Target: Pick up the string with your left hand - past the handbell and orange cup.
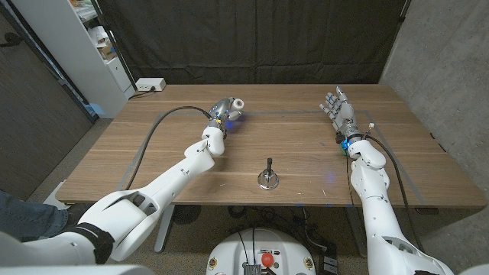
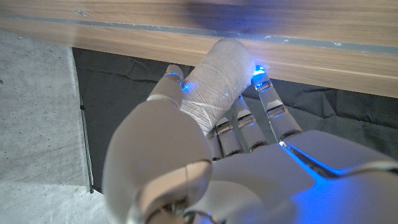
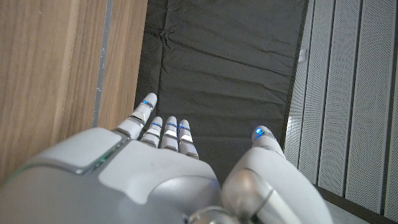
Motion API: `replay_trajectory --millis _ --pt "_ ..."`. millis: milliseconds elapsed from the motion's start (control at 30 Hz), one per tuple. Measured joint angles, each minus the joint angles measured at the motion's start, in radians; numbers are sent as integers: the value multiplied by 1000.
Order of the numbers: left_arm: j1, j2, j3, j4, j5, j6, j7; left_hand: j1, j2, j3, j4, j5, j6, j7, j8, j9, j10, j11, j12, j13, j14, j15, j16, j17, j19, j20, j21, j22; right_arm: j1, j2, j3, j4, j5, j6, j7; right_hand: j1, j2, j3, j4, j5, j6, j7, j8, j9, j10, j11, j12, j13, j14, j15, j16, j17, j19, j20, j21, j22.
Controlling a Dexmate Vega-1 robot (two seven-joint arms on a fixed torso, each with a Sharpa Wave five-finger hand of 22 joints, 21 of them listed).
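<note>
One spool of white string (image 2: 214,84) is grasped between the fingers (image 2: 270,102) of the left hand (image 1: 222,112), raised over the table (image 1: 114,164) near its far edge. The right hand (image 1: 338,107) is held spread, grasping nothing. One handbell (image 1: 267,178) is seen standing near the front edge.

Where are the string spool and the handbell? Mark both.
string spool (image 2: 214,81), left wrist view, on its wound white side.
handbell (image 1: 267,180), head view, on its metal bell body.
</note>
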Motion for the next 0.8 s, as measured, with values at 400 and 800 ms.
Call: replay_trajectory --millis 400,800 --pt "14 13 -17 -33 -4 4 2 -1 1 -5 3 0 7 3 0 0 6 -2 0 0 7 4 0 0 4 -4 5 0 -11 6 -9 -26 -4 -6 -6 0 0 -3 3 5 0 0 0 0 0 0 0 0 0 0 0 0 0 0 -4 0" --pt "19 21 -29 -50 -8 4 -5 -1 1 -7 1 0 9 3 2 0 6 -2 0 6 7 4 4 -1 6 -6 5 0 -16 7 -15 -39 -6 -10 -10 -8 8 -8 0 5 0 0 0 0 0 0 0 0 0 0 0 0 0 0 -4 0"
